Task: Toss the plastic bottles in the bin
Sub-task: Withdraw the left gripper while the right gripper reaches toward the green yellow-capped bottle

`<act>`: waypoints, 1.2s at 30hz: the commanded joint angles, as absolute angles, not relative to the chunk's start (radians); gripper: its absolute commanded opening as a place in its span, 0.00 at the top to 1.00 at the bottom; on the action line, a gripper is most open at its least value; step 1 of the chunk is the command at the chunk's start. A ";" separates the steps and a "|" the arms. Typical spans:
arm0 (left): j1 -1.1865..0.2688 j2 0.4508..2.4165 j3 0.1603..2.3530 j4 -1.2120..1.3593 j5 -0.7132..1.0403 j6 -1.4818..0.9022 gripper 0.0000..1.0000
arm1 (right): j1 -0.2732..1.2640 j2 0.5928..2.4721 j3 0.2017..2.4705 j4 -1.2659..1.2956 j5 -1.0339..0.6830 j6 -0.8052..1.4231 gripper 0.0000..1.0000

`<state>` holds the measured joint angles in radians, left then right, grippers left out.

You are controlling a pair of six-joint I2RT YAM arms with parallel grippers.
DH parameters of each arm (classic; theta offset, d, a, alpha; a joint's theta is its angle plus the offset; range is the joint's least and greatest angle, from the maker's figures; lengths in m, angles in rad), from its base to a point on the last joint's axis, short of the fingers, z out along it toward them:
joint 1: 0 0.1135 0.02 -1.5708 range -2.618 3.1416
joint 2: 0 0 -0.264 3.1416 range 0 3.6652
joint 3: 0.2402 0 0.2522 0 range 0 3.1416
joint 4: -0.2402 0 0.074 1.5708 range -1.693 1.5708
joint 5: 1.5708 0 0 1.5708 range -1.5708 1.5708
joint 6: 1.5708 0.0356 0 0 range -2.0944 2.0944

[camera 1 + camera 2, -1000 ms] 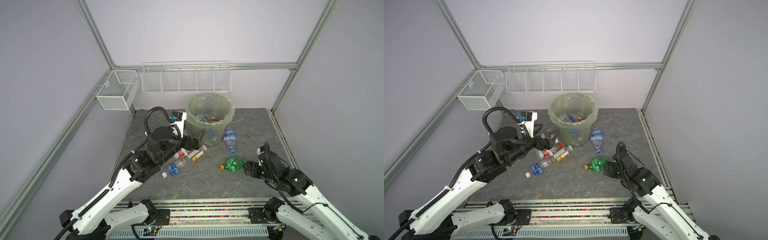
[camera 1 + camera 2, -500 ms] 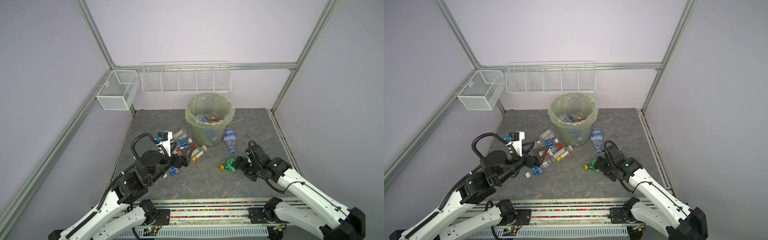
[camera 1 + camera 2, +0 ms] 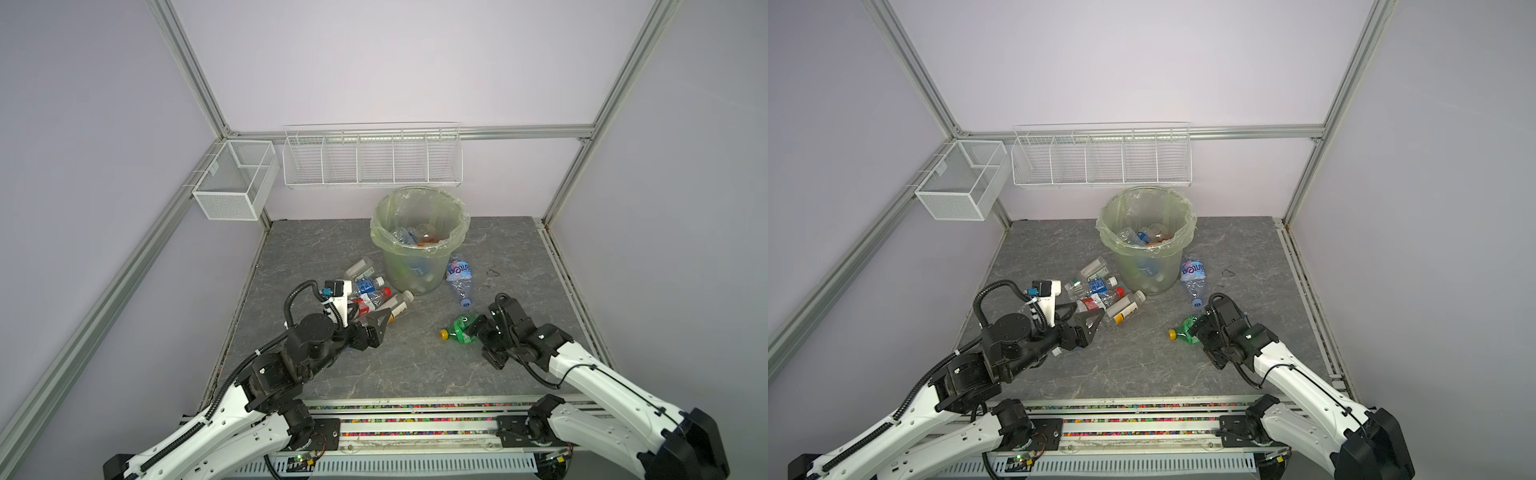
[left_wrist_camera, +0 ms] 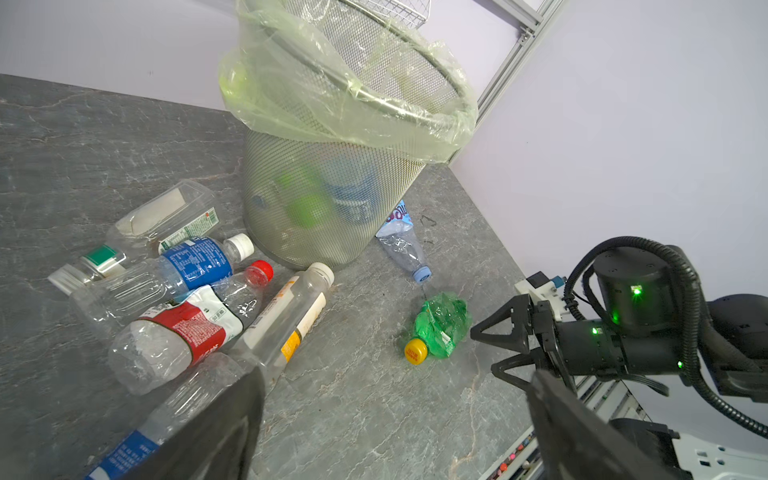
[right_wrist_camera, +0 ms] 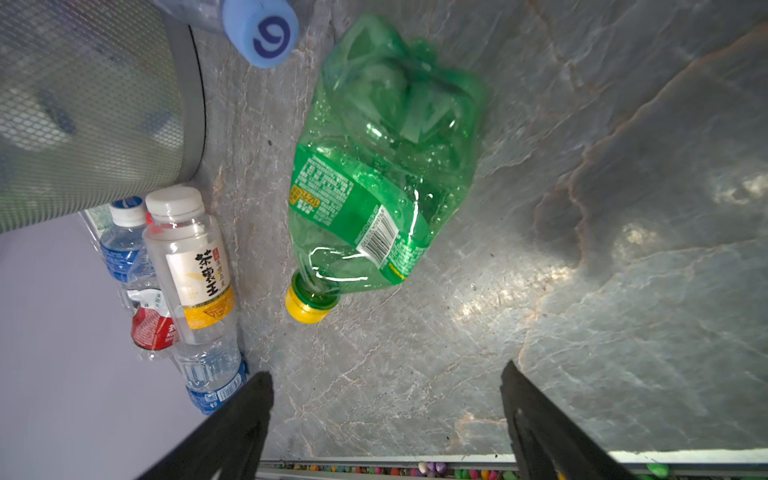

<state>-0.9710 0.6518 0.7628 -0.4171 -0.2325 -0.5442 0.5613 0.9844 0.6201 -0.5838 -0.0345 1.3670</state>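
Crushed green bottle [image 5: 382,166], yellow cap, lay flat on the grey stone-pattern tabletop [image 3: 415,370], apart from the other bottles and short of the bin [image 3: 415,272]. My right gripper [image 5: 385,370] sat low just beside it, jaws wide apart, holding nothing. The bottle lay ahead of the fingertips, not between them. I read this as the line-up for a pinch. The crushed body is broad one way and thin the other, so the wide spread suited it.

The crumpled blue-capped water bottle [image 3: 459,278] lay just beside the bin's foot, near the green one. On the bin's other side a heap rested against its base: the tea bottle [image 4: 291,316], the red-label bottle [image 4: 183,328], the blue-label bottle [image 4: 195,262] and a square clear bottle [image 4: 166,216].

My left gripper [image 4: 397,374] hung low at the near end of that heap, jaws also apart and empty. A clear bottle [image 4: 187,399] lay at one finger; contact could not be told.

The bin stood upright at the back, bag folded over the rim, with bottles inside [image 3: 415,237]. Judged: task partway, several left on the table.
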 commanded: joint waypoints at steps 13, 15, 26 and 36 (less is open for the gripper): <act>-1.073 0.647 0.710 -0.399 -0.323 -0.607 0.03 | 0.526 0.982 0.522 -0.400 0.006 1.557 0.11; -1.075 0.644 0.709 -0.404 -0.325 -0.609 0.03 | 0.525 1.007 0.517 -0.377 0.003 1.562 0.11; -1.081 0.635 0.697 -0.411 -0.325 -0.613 0.03 | 0.521 1.138 0.519 -0.312 -0.022 1.578 0.11; -1.083 0.618 0.687 -0.419 -0.323 -0.619 0.03 | 0.514 1.227 0.540 -0.265 -0.005 1.584 0.11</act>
